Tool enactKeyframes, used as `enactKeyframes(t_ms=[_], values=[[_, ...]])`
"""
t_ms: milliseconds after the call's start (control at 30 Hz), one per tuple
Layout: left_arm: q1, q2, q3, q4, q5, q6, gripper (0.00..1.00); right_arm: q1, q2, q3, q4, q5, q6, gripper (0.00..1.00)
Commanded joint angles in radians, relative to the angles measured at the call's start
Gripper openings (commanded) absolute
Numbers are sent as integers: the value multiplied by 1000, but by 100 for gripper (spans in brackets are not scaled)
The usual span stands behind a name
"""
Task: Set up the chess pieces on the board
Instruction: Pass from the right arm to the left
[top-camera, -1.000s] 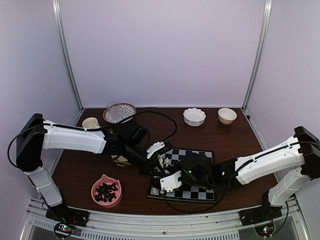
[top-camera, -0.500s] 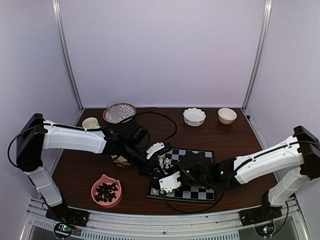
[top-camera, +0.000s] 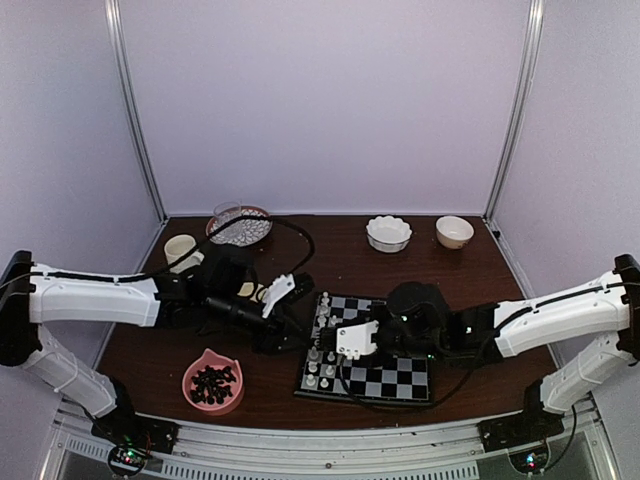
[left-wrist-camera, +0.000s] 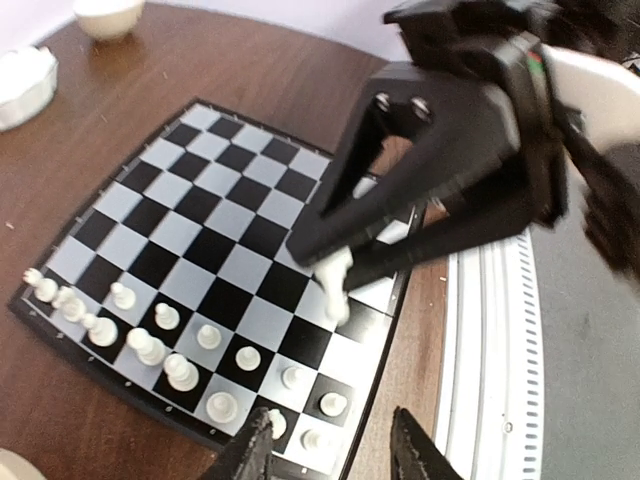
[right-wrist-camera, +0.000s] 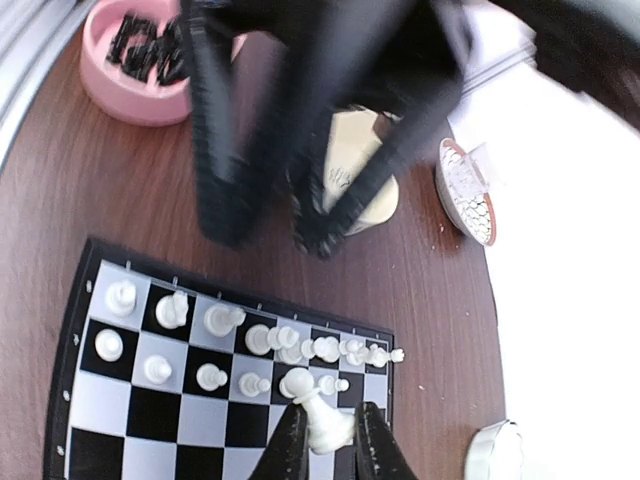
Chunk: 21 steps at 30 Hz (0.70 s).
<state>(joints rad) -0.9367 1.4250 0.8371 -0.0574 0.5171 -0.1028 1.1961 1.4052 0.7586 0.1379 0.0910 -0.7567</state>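
Looking down at the chessboard (top-camera: 385, 378) near the bottom centre of the overhead view, I judge the job roughly half done. White chessmen (top-camera: 318, 352) stand in two lines along its left edge, one apparently full and the other a square or two short. The right gripper (right-wrist-camera: 328, 440) pinches one more white piece (right-wrist-camera: 318, 412) between its fingertips, well above that unfinished line at the bottom of its wrist view. The left gripper (left-wrist-camera: 330, 455) hovers near the board's left edge, fingers spread with nothing between them. Black chessmen (top-camera: 212, 383) lie heaped in a pink bowl (top-camera: 190, 385) at lower left, so that whole side looks undone, and the board's right half is bare.

Everything sits on a dark brown wooden table (top-camera: 470, 280), closed in by pale lilac walls (top-camera: 320, 100) with metal posts (top-camera: 135, 120). Two white bowls (top-camera: 388, 233) stand along the back at upper right, with a cup (top-camera: 181, 245) and a glass dish (top-camera: 238, 225) at upper left.
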Motion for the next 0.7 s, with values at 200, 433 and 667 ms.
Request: enactKeyframes(t_ms=[200, 433, 667], values=[[-15, -324, -312, 489, -155, 163, 49, -85, -84, -21, 152, -359, 355, 7], [-82, -362, -515, 798, -265, 467, 51, -96, 5, 45, 217, -529, 567, 7], [-114, -364, -522, 785, -250, 591, 51, -96, 113, 110, 262, -652, 705, 7]])
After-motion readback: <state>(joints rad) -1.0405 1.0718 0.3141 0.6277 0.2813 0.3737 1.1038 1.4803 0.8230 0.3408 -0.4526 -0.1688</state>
